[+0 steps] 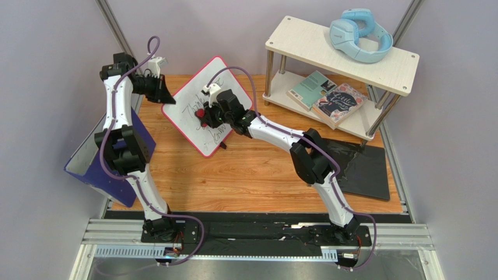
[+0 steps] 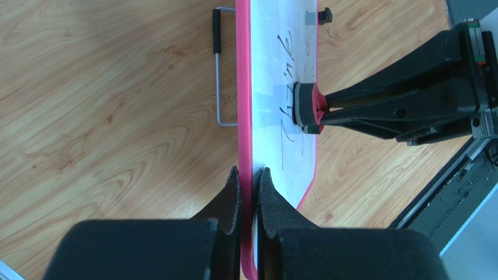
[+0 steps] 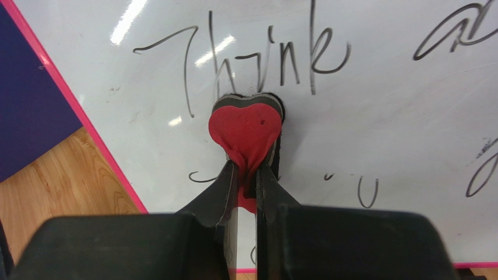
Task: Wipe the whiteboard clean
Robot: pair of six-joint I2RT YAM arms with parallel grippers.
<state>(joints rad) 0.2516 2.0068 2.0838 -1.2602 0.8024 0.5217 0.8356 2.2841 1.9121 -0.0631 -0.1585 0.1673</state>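
The whiteboard [image 1: 190, 108], white with a pink border, stands tilted on the wooden table, with black handwriting such as "Think" [image 3: 251, 58] on its face. My left gripper [image 1: 165, 96] is shut on its pink edge [image 2: 245, 116]; in the left wrist view the board [image 2: 275, 70] runs edge-on between the jaws of that gripper [image 2: 250, 175]. My right gripper [image 1: 207, 116] is shut on a red heart-shaped eraser [image 3: 245, 128], whose dark felt side presses against the board [image 3: 380, 116] just below the word. That eraser [image 2: 308, 108] is also in the left wrist view.
A white two-tier shelf [image 1: 345, 52] at the back right carries blue headphones [image 1: 359, 35] and books [image 1: 327, 96]. A black mat [image 1: 365, 169] lies at the right. A blue-purple open box stands at the left edge. The board's wire stand [image 2: 219, 70] sticks out behind it.
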